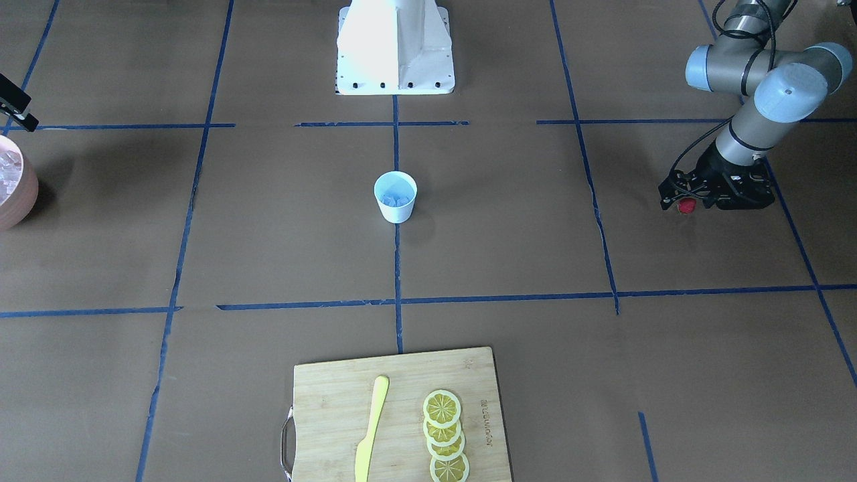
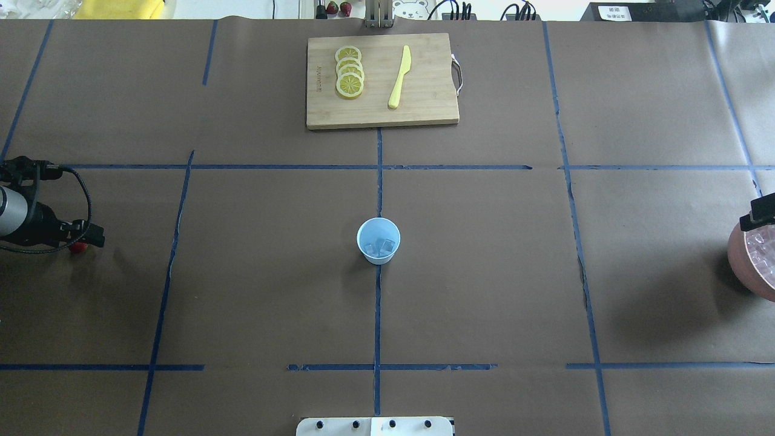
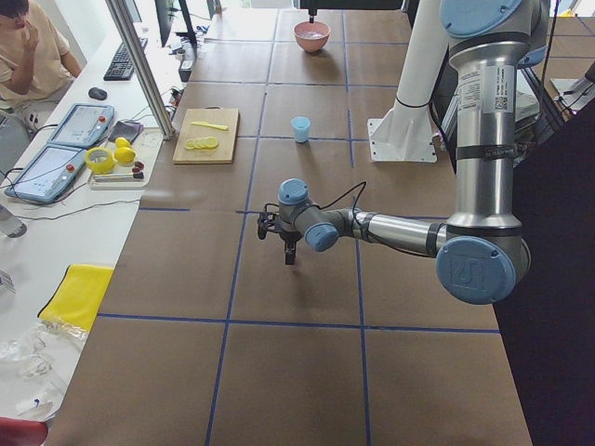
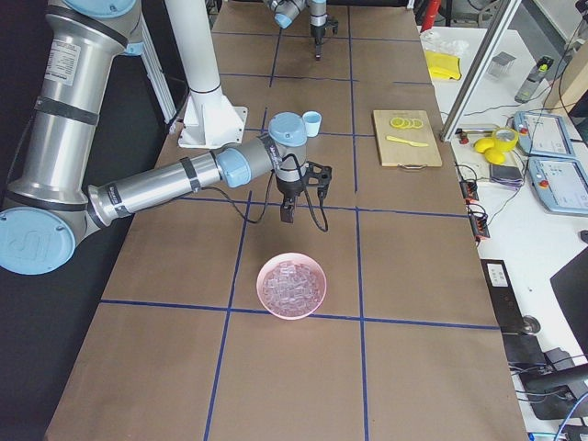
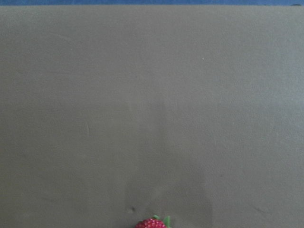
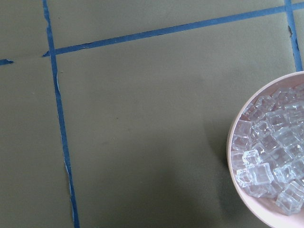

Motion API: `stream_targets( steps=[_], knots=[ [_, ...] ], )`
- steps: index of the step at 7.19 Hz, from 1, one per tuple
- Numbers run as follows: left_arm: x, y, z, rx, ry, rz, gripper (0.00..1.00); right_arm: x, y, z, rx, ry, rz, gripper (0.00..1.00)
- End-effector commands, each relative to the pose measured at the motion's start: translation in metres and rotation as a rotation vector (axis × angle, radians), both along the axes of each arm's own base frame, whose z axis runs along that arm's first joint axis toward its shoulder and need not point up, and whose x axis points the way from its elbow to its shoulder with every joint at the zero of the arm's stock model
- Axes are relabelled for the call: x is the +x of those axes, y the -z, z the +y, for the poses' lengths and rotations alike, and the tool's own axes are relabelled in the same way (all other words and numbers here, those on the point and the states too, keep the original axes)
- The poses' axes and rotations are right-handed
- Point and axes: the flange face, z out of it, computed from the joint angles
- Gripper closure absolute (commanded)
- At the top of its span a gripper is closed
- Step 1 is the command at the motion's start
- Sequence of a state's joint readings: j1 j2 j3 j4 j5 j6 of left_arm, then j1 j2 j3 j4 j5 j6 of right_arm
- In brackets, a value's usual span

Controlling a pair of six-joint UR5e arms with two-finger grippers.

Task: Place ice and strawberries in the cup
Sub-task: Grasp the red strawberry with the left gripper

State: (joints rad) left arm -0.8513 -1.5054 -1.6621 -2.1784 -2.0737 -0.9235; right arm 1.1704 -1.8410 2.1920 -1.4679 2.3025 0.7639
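The white cup (image 2: 378, 240) with a pale blue inside stands at the table's middle and holds two ice cubes (image 2: 379, 246). More ice (image 6: 273, 152) fills the pinkish bowl (image 2: 743, 266) at the right edge. The strawberry (image 1: 685, 207) is at the far left of the table, right at the tips of my left gripper (image 1: 683, 199), which points down low over it. It shows at the bottom edge of the left wrist view (image 5: 152, 223). The fingers are not closed on it. My right gripper (image 2: 761, 212) hangs beside the bowl, cut off by the frame edge.
A wooden cutting board (image 2: 424, 115) with lemon slices (image 2: 349, 71) and a yellow knife (image 2: 399, 77) lies at the far middle edge. The robot's white base (image 1: 395, 47) stands on the near side. Blue tape lines cross the brown table.
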Motion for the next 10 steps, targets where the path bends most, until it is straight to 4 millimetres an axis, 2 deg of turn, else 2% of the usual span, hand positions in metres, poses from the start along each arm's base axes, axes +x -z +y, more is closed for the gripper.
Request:
stream_targets(
  steps=[1, 2, 3, 4, 5, 6, 8, 9, 10],
  knots=[
    [0.0, -0.007, 0.001, -0.009, -0.003, -0.009, 0.19, -0.001, 0.001, 0.0, 0.002, 0.001, -0.001, 0.0],
    [0.0, -0.008, 0.001, -0.013, -0.001, -0.01, 0.46, -0.001, 0.001, -0.001, 0.003, 0.001, -0.001, 0.0],
    [0.0, -0.007, 0.0, -0.012, -0.002, -0.007, 0.94, -0.002, 0.002, -0.002, 0.004, 0.001, -0.004, 0.0],
    [0.001, -0.006, 0.001, -0.012, -0.004, -0.005, 1.0, -0.002, 0.004, -0.002, 0.003, -0.002, -0.005, 0.0],
    [0.001, -0.001, 0.0, -0.004, -0.004, 0.002, 1.0, -0.002, 0.004, -0.002, 0.003, -0.002, -0.005, 0.0],
    [0.003, 0.016, 0.001, 0.004, -0.016, 0.034, 1.0, -0.002, 0.004, -0.003, 0.005, -0.002, -0.006, 0.0],
    [0.005, 0.093, 0.012, -0.013, -0.05, 0.182, 1.0, -0.001, 0.004, -0.003, 0.005, -0.005, -0.006, 0.0],
    [0.013, 0.152, 0.003, -0.03, -0.005, 0.231, 1.0, -0.001, 0.004, -0.003, 0.007, -0.002, -0.005, 0.0],
    [0.035, 0.223, -0.01, -0.069, 0.042, 0.282, 1.0, -0.001, 0.003, -0.003, 0.006, -0.002, -0.004, 0.0]
  ],
)
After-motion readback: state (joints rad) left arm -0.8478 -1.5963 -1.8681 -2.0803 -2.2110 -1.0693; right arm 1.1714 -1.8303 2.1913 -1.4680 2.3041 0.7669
